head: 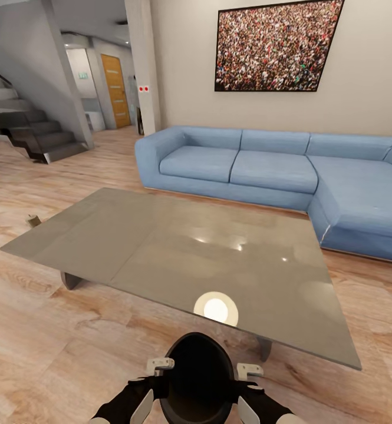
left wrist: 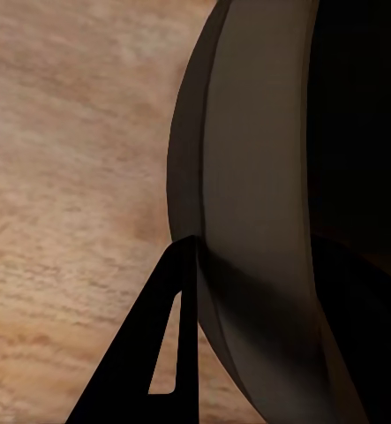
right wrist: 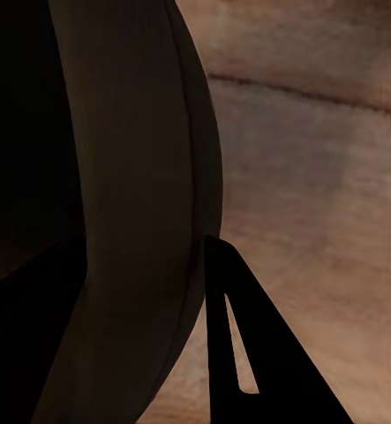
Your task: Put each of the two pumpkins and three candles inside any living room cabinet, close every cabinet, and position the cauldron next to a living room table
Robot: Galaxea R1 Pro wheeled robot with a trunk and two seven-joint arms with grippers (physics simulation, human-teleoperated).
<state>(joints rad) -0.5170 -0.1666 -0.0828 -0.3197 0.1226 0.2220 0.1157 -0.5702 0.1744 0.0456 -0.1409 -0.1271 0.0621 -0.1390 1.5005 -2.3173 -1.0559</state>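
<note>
Squat black round-bodied cauldron [head: 196,377], matte with a dark hollow mouth, held nearest the camera above the wooden plank floor [head: 60,353]. Left pincer [head: 151,377] clenched on the cauldron's left rim; one finger [left wrist: 151,353] lies against the outer wall. Right pincer [head: 243,383] clenched on the right rim, likewise. Just beyond the cauldron: large low rectangular coffee table with glossy grey glass-like top [head: 178,247], a round lamp reflection on its near edge. Behind the coffee table, a light blue corner sofa [head: 266,168]; above the sofa, a framed crowd picture [head: 275,44].
</note>
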